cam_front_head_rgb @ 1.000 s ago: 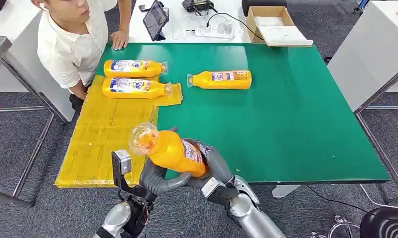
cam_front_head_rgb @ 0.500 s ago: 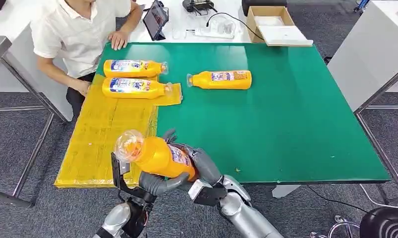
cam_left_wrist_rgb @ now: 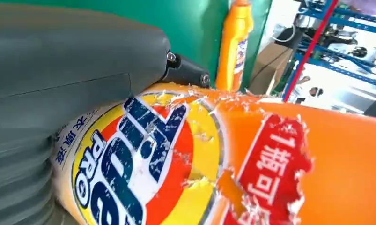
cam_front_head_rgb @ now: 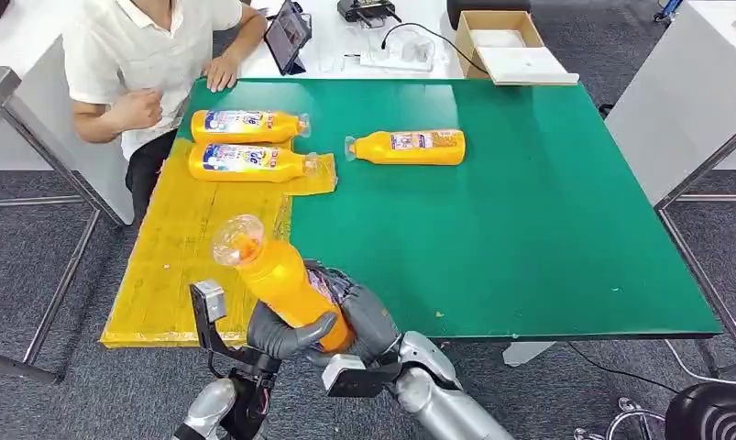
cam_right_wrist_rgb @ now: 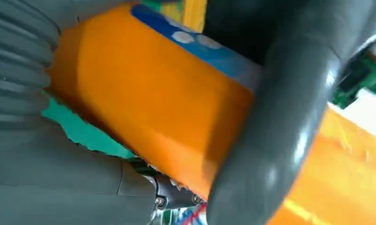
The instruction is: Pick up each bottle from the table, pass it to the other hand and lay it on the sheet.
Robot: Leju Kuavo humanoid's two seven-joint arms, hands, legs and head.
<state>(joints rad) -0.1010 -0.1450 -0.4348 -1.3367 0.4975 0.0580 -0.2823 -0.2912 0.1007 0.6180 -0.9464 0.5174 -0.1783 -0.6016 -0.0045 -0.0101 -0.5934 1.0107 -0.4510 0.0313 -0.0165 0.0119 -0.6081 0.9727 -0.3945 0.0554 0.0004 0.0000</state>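
I log: glossy orange plastic bottle point(cam_front_head_rgb: 286, 284), paper label torn and flaking; matt green worktop point(cam_front_head_rgb: 529, 220); crinkled yellow plastic sheet point(cam_front_head_rgb: 185, 247); smooth grey rubbery fingers point(cam_front_head_rgb: 295, 332).

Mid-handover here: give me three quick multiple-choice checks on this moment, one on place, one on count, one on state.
1. Where does the lone bottle lie?
A. on the yellow sheet
B. on the green table
C. in the box

2. How many bottles lie on the yellow sheet?
A. one
B. two
C. four

3. The raised bottle is
A. gripped by both hands
B. lying on the floor
C. held by the person

Answers: 1 B, bare green table surrounds it. 2 B, two lie side by side at the far end. 3 A, left hand and right hand wrap it.
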